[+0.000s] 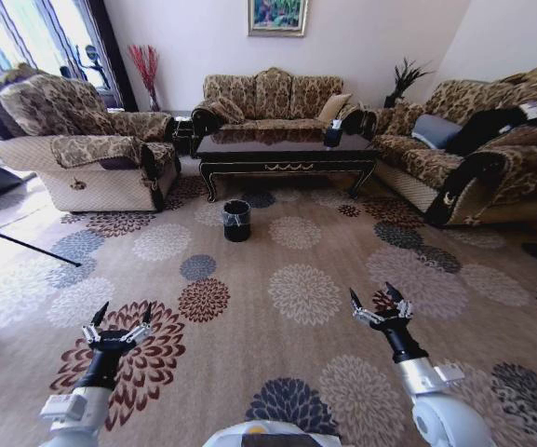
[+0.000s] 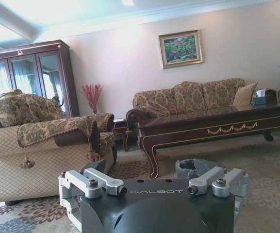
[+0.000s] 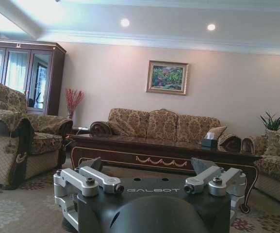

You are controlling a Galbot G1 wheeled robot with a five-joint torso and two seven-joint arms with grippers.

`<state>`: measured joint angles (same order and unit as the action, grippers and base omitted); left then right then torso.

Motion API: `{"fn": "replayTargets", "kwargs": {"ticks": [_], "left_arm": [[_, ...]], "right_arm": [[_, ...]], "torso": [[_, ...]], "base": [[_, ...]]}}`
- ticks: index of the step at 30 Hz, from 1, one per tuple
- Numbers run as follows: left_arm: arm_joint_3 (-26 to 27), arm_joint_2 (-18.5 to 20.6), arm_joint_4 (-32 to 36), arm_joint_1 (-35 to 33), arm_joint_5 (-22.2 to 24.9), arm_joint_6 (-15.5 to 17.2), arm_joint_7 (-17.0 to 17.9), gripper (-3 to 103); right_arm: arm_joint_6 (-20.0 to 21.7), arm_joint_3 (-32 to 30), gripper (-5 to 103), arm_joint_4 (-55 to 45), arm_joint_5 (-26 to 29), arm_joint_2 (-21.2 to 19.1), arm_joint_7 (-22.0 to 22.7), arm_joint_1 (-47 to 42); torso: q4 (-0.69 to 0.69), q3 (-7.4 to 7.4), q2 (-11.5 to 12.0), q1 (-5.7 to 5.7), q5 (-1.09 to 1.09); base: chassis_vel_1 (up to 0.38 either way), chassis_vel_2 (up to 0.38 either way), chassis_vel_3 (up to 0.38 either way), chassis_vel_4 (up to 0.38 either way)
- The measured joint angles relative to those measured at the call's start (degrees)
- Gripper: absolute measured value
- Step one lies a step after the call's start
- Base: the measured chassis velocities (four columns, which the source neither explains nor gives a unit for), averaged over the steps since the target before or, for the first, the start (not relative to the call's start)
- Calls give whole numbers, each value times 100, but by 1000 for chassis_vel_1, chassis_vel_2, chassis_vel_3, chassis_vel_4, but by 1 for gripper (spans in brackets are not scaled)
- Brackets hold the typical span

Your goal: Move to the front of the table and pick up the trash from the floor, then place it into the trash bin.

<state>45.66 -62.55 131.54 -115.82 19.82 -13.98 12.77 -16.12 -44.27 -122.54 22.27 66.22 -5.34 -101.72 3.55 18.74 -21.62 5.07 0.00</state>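
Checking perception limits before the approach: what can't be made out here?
- Trash: head view, any scraps on the floor by the table are too small to pick out.
- Trash bin: left wrist view, lower part hidden behind the left claw.
- Right wrist view: right claw hides the floor in front of the table.

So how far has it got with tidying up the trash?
Barely started. It faces the long glossy near-black coffee table from well back on the flower-medallion beige carpet, so the approach is under way. Both tools, left and right, are open, empty and held low in front. The small round black bin with clear liner stands before the table. Picking up and binning all remain; I cannot make out scraps from here.
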Motion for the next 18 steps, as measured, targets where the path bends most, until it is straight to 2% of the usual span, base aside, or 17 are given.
{"fn": "replayTargets", "kwargs": {"ticks": [18], "left_arm": [[0, 0, 0, 0, 0, 0, 0, 100]], "right_arm": [[0, 0, 100, 0, 0, 0, 0, 0]], "torso": [[-1, 234, -361, 128, 0]], "base": [[0, 0, 0, 0]]}}
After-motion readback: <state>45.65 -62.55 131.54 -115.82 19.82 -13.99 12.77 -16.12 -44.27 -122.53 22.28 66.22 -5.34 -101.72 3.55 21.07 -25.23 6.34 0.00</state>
